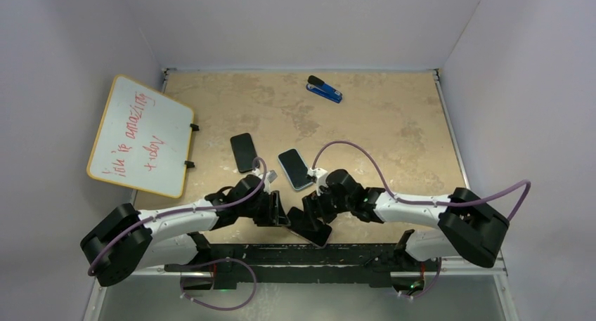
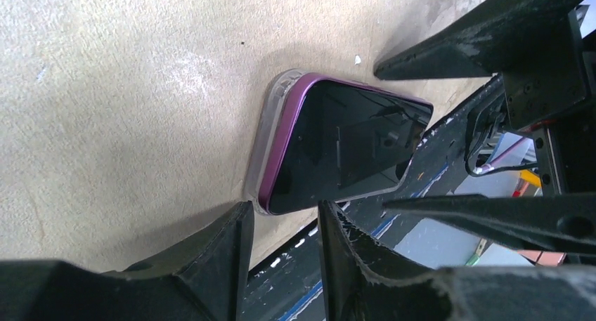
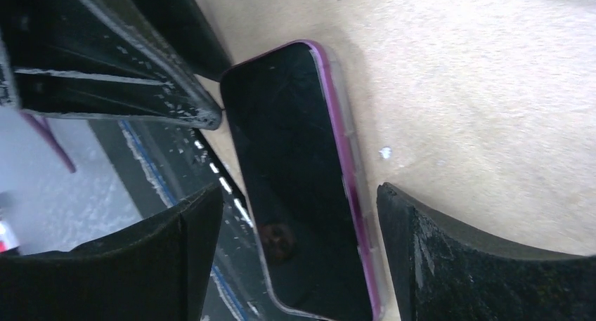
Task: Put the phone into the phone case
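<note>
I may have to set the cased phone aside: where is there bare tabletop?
Bare: the right side, from the stapler to the table's right rim, and the far strip between whiteboard and stapler. Crowded: near centre, where the black phone, the blue-edged phone, the cased phone, the left gripper and the right gripper bunch together.

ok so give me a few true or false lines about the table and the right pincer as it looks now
1. A blue stapler lies near the far edge of the table. True.
2. The whiteboard stands on the right side. False: it leans at the left.
3. The phone at the near edge has a purple rim. True.
4. The right pincer is shut on that phone. False: its fingers stand apart on either side of it.
5. It is the only phone on the table. False: a black phone and a pale-edged phone lie farther out.
</note>
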`<state>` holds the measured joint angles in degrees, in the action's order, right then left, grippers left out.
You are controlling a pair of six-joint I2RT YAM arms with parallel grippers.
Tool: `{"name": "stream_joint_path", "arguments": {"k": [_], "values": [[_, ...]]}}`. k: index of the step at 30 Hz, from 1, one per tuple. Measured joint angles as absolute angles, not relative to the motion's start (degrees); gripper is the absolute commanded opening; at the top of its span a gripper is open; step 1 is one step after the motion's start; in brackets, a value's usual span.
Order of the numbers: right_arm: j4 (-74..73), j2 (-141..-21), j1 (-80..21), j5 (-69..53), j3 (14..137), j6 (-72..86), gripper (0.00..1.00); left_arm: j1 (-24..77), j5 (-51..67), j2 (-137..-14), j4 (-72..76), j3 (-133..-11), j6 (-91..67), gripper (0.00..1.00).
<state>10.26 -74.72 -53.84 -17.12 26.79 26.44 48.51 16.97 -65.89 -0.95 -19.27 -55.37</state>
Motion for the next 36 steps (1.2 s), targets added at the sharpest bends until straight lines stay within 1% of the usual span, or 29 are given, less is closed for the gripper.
{"name": "stream_joint_path", "arguments": {"k": [8, 11, 18, 25, 30, 34, 36], "values": [[14.04, -78.15, -53.08, -25.54, 27.16, 31.46, 0.83, 48.99, 14.52, -66.04, -1.98, -18.79, -56.45, 0.22], [14.46, -78.50, -52.86, -27.00, 27.11, 34.44, 0.83, 49.17, 14.52, -65.91, -1.67, -18.44, -56.60, 0.18], [16.93, -78.50, -51.51, -28.49, 25.45, 40.80, 0.79, 49.47, 14.35, -65.41, -0.91, -17.87, -56.90, 0.18], [25.71, -78.74, -51.13, -30.04, 20.67, 49.10, 0.74, 49.65, 13.89, -64.01, -0.01, -16.58, -58.02, 0.17], [31.33, -79.55, -50.83, -30.57, 18.24, 53.19, 0.69, 49.65, 13.87, -63.55, 0.43, -16.10, -58.30, 0.17], [34.92, -79.96, -50.74, -29.56, 16.51, 55.66, 0.62, 49.65, 13.67, -62.78, 0.80, -15.46, -59.31, 0.16], [37.63, -80.40, -50.74, -28.93, 15.29, 57.47, 0.61, 49.65, 13.54, -62.26, 0.84, -15.16, -59.66, 0.16]]}}
